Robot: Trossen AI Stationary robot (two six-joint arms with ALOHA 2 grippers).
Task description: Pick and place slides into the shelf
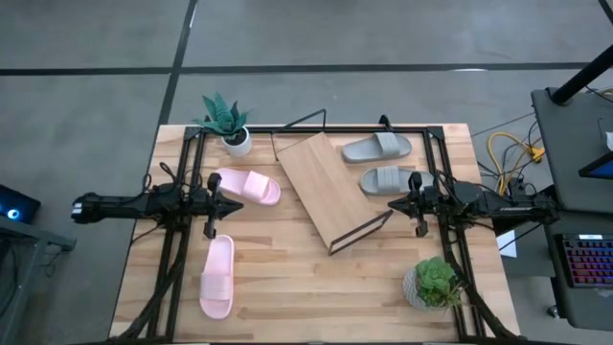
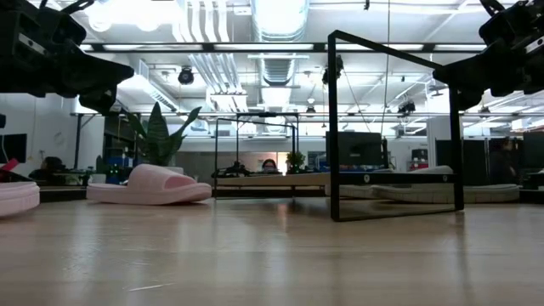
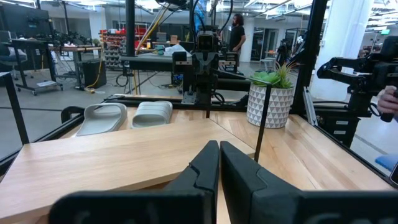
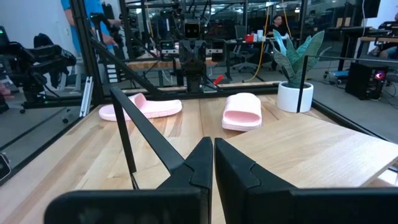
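Four foam slides lie on the plank table (image 1: 287, 287), none on the shelf. The two pale pink ones sit on the left half: one pink slide (image 1: 247, 185) at about nine o'clock from the table's middle, lying crosswise, the other pink slide (image 1: 217, 277) toward seven o'clock, lying lengthwise. The two grey ones are side by side at about one o'clock: the farther grey slide (image 1: 376, 148) and the nearer grey slide (image 1: 392, 179). Each has a wide strap over a thick, soft-looking sole.

The shelf (image 1: 324, 187), a slanted light-wood board on a thin black wire frame, stands at the centre, turned askew, its board bare. Whether its frame touches the nearer grey slide is hard to tell from above.

A white pot with a spiky plant (image 1: 226, 122) stands at eleven o'clock; a textured pot with a leafy plant (image 1: 431, 284) at five o'clock.

The left gripper (image 1: 236, 203) hovers just beside the crosswise pink slide, jaws clenched on nothing. The right gripper (image 1: 393, 204) hangs by the shelf's right corner, jaws likewise pressed together and empty.
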